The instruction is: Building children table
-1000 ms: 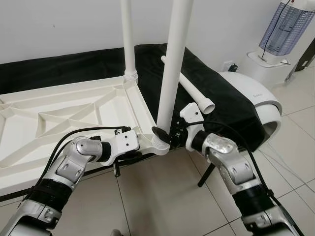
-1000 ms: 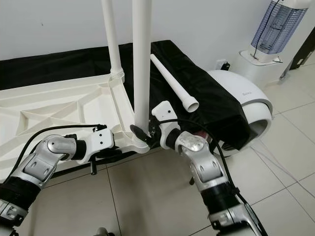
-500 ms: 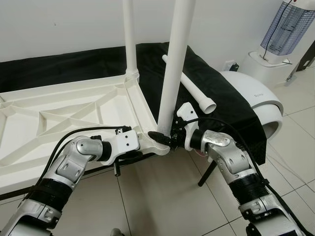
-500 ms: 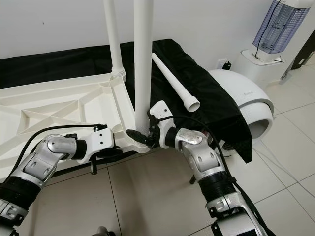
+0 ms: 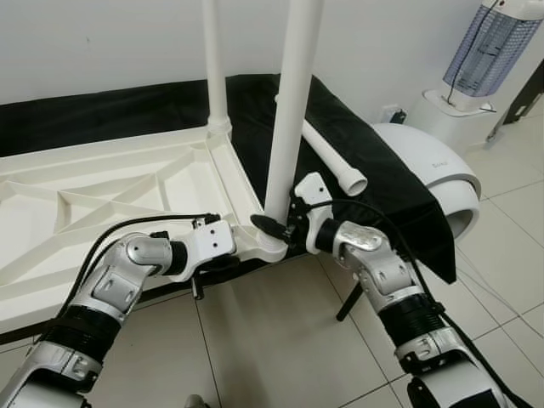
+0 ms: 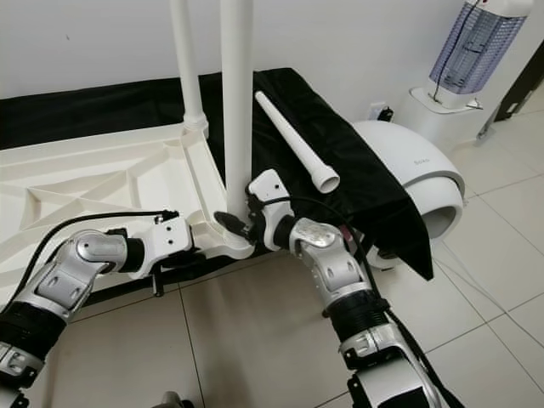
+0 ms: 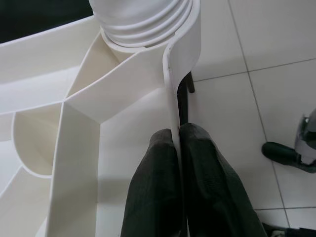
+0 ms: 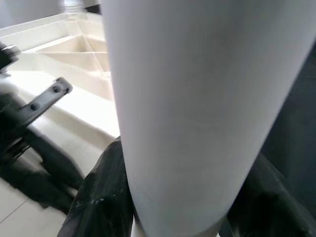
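The white table top (image 5: 102, 195) lies upside down on a surface covered with black cloth. Two white legs stand upright in its right-hand corners, a far leg (image 5: 212, 68) and a near leg (image 5: 289, 110). My right gripper (image 5: 276, 228) is shut around the near leg's base, and in the right wrist view its black fingers (image 8: 101, 197) hug the near leg (image 8: 182, 98) from both sides. My left gripper (image 7: 176, 136) is shut on the thin rim (image 7: 173, 89) of the table top just below the near leg's socket. A loose third leg (image 5: 327, 157) lies on the black cloth.
A white domed appliance (image 5: 442, 170) stands on the floor to the right, with a tower heater (image 5: 489, 51) behind it. A black support leg (image 5: 348, 302) slants down to the tiled floor (image 5: 272, 340) beside my right arm. A white wall runs behind the table.
My right forearm has swung in closer to the table and its wrist has turned while staying on the near leg's base. The left gripper holds as before. The whole view has shifted slightly.
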`<state>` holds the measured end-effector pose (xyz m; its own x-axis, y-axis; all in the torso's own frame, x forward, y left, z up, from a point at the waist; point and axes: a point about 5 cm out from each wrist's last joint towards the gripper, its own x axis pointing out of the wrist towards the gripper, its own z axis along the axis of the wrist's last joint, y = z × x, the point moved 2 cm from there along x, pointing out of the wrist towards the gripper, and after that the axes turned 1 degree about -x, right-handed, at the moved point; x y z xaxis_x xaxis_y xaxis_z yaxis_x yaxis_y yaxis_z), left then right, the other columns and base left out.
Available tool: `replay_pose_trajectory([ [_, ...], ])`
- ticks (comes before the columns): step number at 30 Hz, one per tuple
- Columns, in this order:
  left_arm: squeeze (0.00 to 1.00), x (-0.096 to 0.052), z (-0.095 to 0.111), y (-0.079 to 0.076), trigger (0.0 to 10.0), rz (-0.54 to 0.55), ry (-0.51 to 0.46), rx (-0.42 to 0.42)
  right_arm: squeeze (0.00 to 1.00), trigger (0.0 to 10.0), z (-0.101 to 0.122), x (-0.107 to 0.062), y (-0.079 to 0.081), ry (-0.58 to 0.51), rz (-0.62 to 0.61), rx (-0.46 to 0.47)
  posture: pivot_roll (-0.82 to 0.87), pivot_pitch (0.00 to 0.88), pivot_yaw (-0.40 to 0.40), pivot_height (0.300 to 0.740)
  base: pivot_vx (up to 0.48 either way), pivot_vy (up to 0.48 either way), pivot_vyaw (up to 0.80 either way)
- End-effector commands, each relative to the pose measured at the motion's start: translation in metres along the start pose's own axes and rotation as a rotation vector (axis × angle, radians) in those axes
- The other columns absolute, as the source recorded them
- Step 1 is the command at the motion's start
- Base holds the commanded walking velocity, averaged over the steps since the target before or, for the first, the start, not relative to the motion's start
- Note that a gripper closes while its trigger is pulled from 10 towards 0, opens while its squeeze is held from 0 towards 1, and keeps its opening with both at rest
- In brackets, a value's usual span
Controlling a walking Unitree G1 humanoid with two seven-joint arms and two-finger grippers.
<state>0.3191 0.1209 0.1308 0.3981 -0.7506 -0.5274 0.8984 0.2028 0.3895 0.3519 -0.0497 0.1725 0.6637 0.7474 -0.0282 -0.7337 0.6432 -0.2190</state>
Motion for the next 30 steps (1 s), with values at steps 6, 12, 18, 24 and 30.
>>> replay_pose_trajectory([
  [6, 0.00, 0.006, 0.040, 0.003, 0.0, 0.002, -0.191, 0.093, 0.00, 0.0, -0.027, -0.006, -0.019, 0.129, -0.369, 0.028, 0.03, 0.090, -0.053, 0.740, 0.000, 0.000, 0.00],
  [12, 0.00, 0.009, 0.044, 0.003, 0.0, -0.023, -0.211, 0.098, 0.00, 0.0, -0.036, -0.015, -0.018, 0.202, -0.846, 0.115, 0.03, 0.090, -0.048, 0.740, 0.000, 0.000, 0.00],
  [18, 0.00, 0.010, 0.046, 0.003, 0.0, -0.024, -0.218, 0.098, 0.00, 0.0, -0.029, -0.005, -0.007, 0.152, -0.782, 0.122, 0.03, 0.089, -0.049, 0.740, 0.000, 0.000, 0.00],
  [24, 0.00, 0.011, 0.045, 0.002, 0.0, -0.025, -0.219, 0.097, 0.00, 10.0, -0.016, 0.004, 0.004, 0.080, -0.668, 0.077, 0.03, 0.089, -0.045, 0.740, 0.000, 0.000, 0.00],
  [30, 0.00, 0.011, 0.044, 0.000, 0.0, -0.037, -0.221, 0.095, 0.00, 10.0, 0.007, 0.011, 0.019, -0.040, -0.453, 0.111, 0.03, 0.090, -0.046, 0.740, 0.000, 0.000, 0.00],
])
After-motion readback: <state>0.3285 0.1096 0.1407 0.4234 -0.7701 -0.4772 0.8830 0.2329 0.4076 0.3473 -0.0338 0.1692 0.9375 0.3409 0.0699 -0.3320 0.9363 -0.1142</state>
